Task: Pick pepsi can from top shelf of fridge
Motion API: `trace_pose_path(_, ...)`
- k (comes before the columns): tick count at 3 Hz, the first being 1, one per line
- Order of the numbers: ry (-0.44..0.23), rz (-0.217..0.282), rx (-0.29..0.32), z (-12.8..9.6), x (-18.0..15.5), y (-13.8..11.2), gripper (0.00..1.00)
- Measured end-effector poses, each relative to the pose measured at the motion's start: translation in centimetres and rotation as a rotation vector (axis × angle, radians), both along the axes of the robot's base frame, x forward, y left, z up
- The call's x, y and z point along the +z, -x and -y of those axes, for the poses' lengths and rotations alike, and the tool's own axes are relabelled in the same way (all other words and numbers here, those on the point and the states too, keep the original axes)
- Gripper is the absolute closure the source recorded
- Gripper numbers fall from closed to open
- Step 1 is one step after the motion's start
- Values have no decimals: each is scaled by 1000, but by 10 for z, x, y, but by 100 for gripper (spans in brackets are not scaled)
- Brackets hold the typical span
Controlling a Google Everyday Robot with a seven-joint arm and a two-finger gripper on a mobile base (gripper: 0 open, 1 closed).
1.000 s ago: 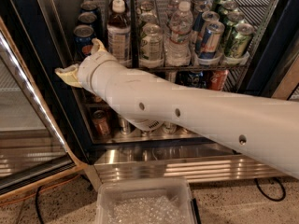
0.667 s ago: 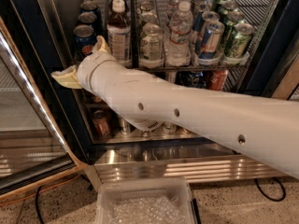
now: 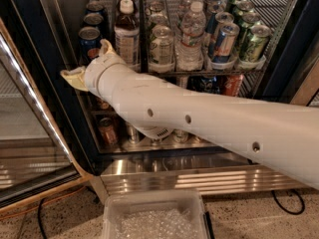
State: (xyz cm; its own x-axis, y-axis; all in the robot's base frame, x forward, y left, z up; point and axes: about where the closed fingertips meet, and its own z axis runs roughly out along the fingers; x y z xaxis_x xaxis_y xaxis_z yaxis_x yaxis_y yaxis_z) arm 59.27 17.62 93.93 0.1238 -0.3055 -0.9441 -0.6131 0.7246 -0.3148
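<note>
Dark blue pepsi cans stand in a row in the leftmost lane of the top shelf (image 3: 199,72); the front pepsi can (image 3: 89,40) has a silver rim. My gripper (image 3: 88,63) is at the end of the white arm, reaching into the fridge (image 3: 299,49) right at the base of that front can. Its cream fingers are spread: one fingertip (image 3: 72,77) points left below the can, the other (image 3: 105,48) rises at the can's right side. The lower part of the can is hidden behind the wrist. I cannot tell whether the fingers touch it.
A tea bottle (image 3: 127,34), water bottles (image 3: 192,39), silver-blue-red cans (image 3: 224,40) and green cans (image 3: 255,41) fill the other lanes. Smaller cans (image 3: 107,131) sit on a lower rack. The glass door (image 3: 25,133) hangs open at left. A clear bin (image 3: 154,215) sits on the floor.
Almost nothing: the gripper stays at the front pepsi can, shifting only slightly.
</note>
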Motion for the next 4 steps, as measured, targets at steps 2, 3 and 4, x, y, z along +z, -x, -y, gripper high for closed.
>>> trace_pose_path(2,-50,38,-77,1,7,-27,29)
trace_pose_path(3,-60,54,-109,0,7,-35,29)
trace_pose_path(4,-67,64,-137,-1,5,-41,29)
